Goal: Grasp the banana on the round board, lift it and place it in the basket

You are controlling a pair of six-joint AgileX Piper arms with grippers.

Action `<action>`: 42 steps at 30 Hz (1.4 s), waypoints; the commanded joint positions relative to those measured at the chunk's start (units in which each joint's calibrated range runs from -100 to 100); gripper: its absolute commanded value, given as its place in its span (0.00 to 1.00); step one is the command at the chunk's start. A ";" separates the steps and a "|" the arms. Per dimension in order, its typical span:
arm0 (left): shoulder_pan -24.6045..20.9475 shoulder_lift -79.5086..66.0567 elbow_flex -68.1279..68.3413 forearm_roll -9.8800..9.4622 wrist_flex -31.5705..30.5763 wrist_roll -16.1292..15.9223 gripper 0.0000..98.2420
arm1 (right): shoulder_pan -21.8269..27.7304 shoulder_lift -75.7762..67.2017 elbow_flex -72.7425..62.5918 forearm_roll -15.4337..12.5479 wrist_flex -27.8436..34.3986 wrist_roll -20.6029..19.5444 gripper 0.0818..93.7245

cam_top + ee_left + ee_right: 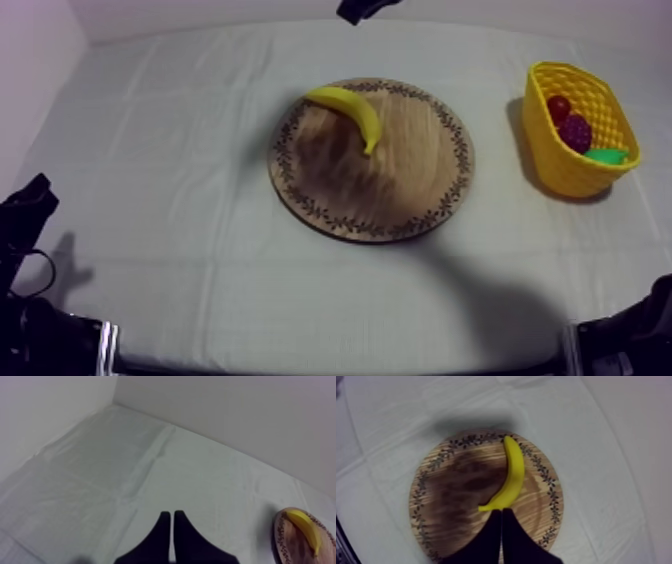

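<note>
The yellow banana [350, 108] lies curved on the far left part of the round wooden board [400, 190], in the middle of the table. In the right wrist view the banana [510, 478] runs from the board's far rim to about its middle. There my right gripper [501, 512] hangs above the board with its fingers together in a narrow wedge, tips just by the banana's near end and holding nothing. A dark part of the right arm [360, 8] pokes in at the far edge. My left gripper [172, 515], also a shut wedge, rests over bare cloth at the table's left [30, 200]. The yellow basket [560, 165] stands at the far right.
Inside the basket lie a small red fruit [559, 105], a bunch of dark grapes [575, 132] and a green piece [607, 156]. Walls close off the table's far and left sides. Bare cloth separates the board from the basket.
</note>
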 commanded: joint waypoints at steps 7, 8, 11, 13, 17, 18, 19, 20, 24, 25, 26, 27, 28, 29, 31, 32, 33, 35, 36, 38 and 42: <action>0.01 0.00 0.03 -0.02 0.00 0.01 0.00 | 1.24 7.19 -3.55 0.67 0.30 -0.03 0.04; 0.01 0.00 0.03 -0.02 0.00 0.01 0.00 | 1.34 7.39 -3.77 0.76 0.34 0.09 0.07; 0.01 0.00 0.03 -0.02 0.00 0.01 0.00 | 1.49 7.72 -4.52 1.19 0.39 0.60 0.20; 0.01 0.00 0.03 -0.02 0.00 0.01 0.00 | 1.53 7.72 -4.83 1.64 0.27 0.85 0.30; 0.01 0.00 0.03 -0.02 0.00 0.01 0.00 | 1.44 7.38 -5.13 2.77 -0.04 0.55 0.49; 0.01 0.00 0.03 -0.02 0.00 0.01 0.00 | 1.39 7.26 -5.08 3.08 -0.14 0.30 0.53; 0.01 0.00 0.03 -0.02 0.00 0.01 0.00 | 1.33 7.13 -4.98 3.38 -0.23 0.04 0.56; 0.01 0.00 0.03 -0.02 0.00 0.01 0.00 | 1.27 7.02 -4.84 3.64 -0.29 -0.21 0.59; 0.01 0.00 0.03 -0.02 0.00 0.01 0.00 | 0.98 6.58 -4.28 4.36 -0.40 -1.13 0.69; 0.01 0.00 0.03 -0.02 0.00 0.01 0.00 | 0.90 6.53 -4.12 4.50 -0.41 -1.34 0.71; 0.01 0.00 0.03 -0.02 0.00 0.01 0.00 | 0.83 6.49 -4.00 4.61 -0.42 -1.54 0.72; 0.01 0.00 0.03 -0.02 0.00 0.01 0.00 | 0.75 6.52 -3.89 4.72 -0.43 -1.71 0.73; 0.01 0.00 0.03 -0.02 0.00 0.01 0.00 | 0.70 6.64 -3.81 4.81 -0.45 -1.88 0.74; 0.01 0.00 0.03 -0.02 0.00 0.01 0.00 | 0.66 6.82 -3.66 4.90 -0.50 -2.06 0.75; 0.01 0.00 0.03 -0.02 0.00 0.01 0.00 | 0.62 7.46 -3.14 5.12 -0.81 -2.41 0.76; 0.01 0.00 0.03 -0.02 0.00 0.01 0.00 | 0.61 7.91 -2.75 5.25 -1.06 -2.56 0.76; 0.01 0.00 0.03 -0.02 0.00 0.01 0.00 | 0.60 8.45 -2.25 5.37 -1.38 -2.73 0.76; 0.01 0.00 0.03 -0.02 0.00 0.01 0.00 | 0.59 9.77 -1.14 5.68 -2.11 -3.04 0.76; 0.01 0.00 0.03 -0.02 0.00 0.01 0.00 | 0.61 10.54 -0.59 5.86 -2.48 -3.21 0.76; 0.01 0.00 0.03 -0.02 0.00 0.01 0.00 | 0.68 12.22 0.37 6.21 -3.31 -3.51 0.76; 0.01 0.00 0.03 -0.02 0.00 0.01 0.00 | 0.95 15.88 1.06 6.78 -4.78 -4.04 0.76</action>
